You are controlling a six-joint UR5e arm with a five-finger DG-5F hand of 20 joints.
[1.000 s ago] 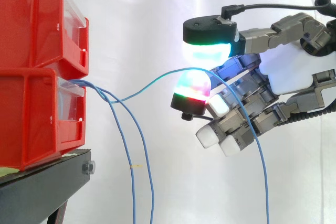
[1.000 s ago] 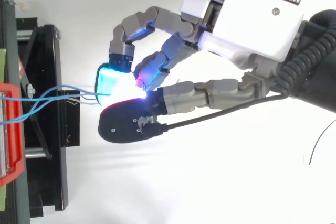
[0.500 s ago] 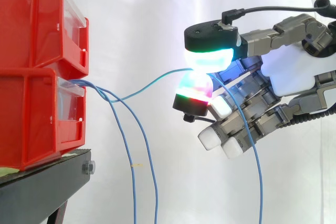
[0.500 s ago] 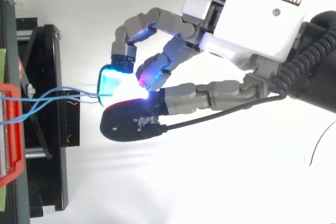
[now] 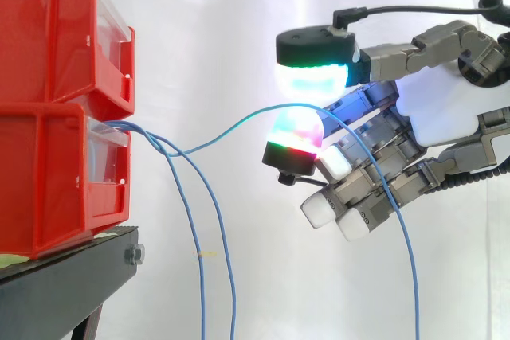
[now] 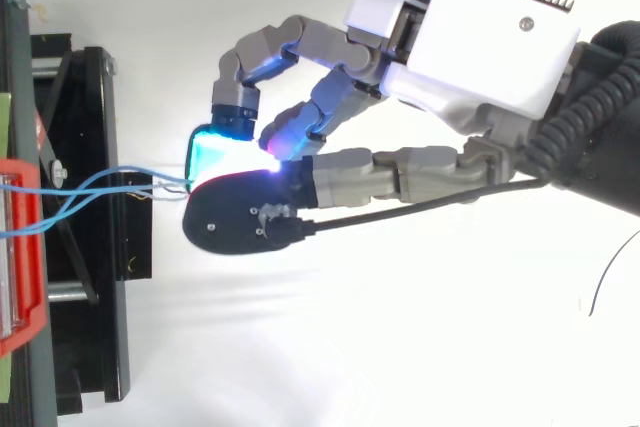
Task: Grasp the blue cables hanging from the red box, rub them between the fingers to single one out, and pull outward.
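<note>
The robot hand (image 5: 446, 109) pinches one blue cable (image 5: 223, 134) between two glowing pads (image 5: 312, 81). Spare cables (image 5: 199, 228) hang beyond its fingertips, by the red box (image 5: 48, 173). A light pinch could slip when it pulls.

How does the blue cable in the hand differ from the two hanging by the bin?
The held cable runs sideways from the lower red bin, arches up, then drapes past the hand; the two loose cables drop steeply from that bin. The held cable is pinched in the hand; the loose cables hang free. All are thin and blue.
</note>
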